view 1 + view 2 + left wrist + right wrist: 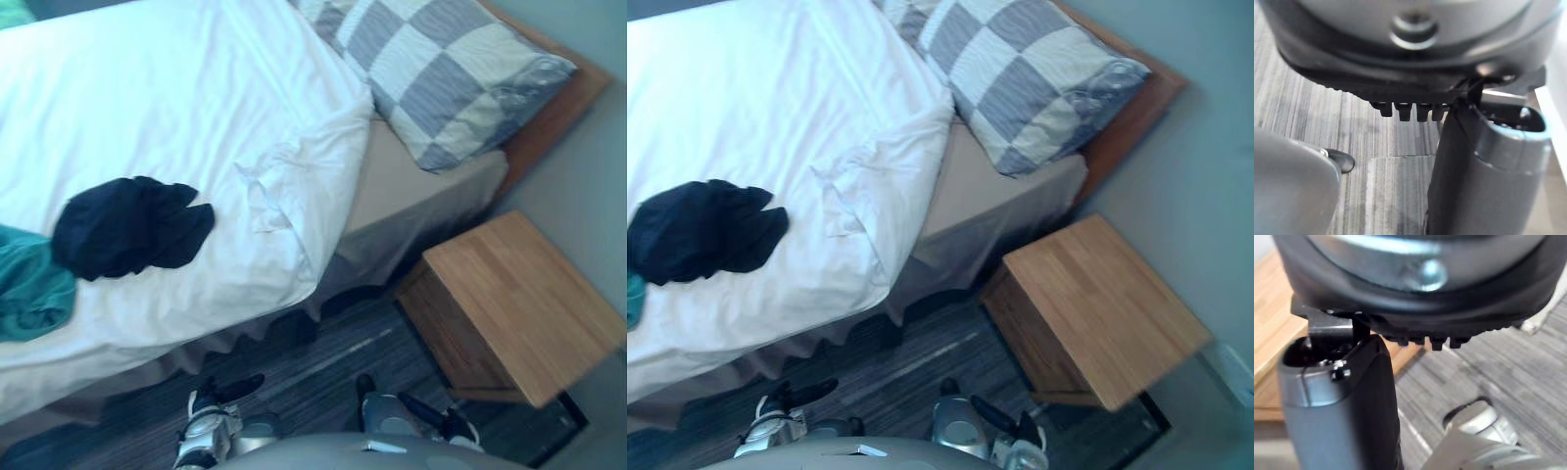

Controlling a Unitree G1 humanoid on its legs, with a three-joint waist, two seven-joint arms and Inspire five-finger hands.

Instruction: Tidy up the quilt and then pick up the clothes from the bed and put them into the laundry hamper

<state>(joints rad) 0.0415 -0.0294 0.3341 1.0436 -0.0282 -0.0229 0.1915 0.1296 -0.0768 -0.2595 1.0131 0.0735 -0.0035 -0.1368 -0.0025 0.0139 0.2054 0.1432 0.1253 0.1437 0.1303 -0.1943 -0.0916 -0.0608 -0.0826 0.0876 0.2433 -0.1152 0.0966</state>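
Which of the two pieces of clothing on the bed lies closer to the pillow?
The black garment; the teal one lies beyond it, farther from the checked pillow.

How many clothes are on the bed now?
2: a dark garment on the white quilt; a teal garment touching its left side, cut by the view's edge. More may lie beyond.

We're in a bedroom, no doubt about it. There's a bed (411, 186) under a rumpled white quilt (176, 98), a grey-and-white checked pillow (441, 78) up against a wooden headboard (558, 108), and a wooden bedside cabinet (519, 304) just beside it on the striped grey floor (323, 362). A dark garment (127, 227) and a teal garment (29, 284) lie on the quilt.
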